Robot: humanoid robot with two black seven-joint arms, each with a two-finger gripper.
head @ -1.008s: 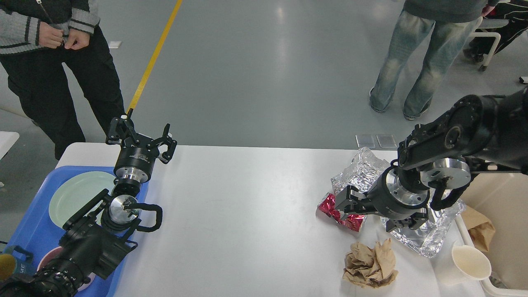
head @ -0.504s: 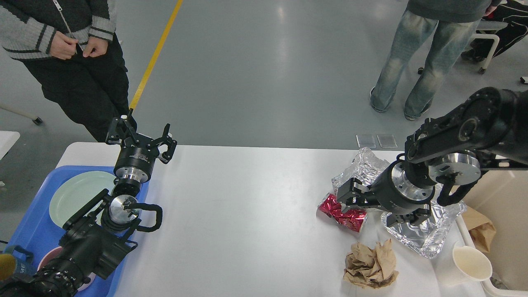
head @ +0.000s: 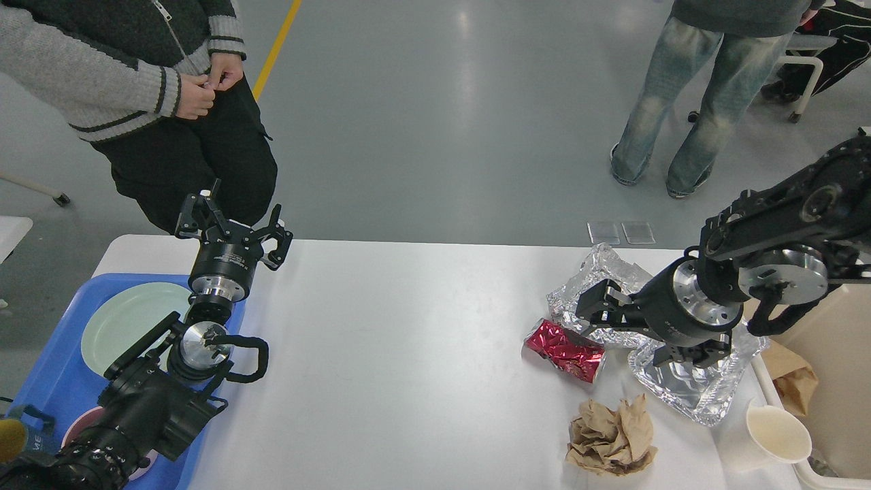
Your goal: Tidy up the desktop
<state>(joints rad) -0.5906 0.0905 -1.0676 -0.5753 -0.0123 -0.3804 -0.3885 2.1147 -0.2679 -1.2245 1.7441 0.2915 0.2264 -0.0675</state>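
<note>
Bench (head: pixel 408 354): white, on grey floor.
Red can (head: pixel 564 350): crushed, long axis left-right.
Right gripper (head: pixel 593 307): just above-right of can; jaws spread, empty.
Left gripper (head: pixel 231 224): well left of can, jaws spread, empty.

I am looking at my two arms, both showing matte black housings. My left black two-finger gripper (head: pixel 233 224) is sitting on a black cylinder with white lettering and a polished silver ring. A black looped cable is curving beside a shiny metal disc. My right black gripper (head: pixel 597 306) is joining a silver bolted flange.
</note>
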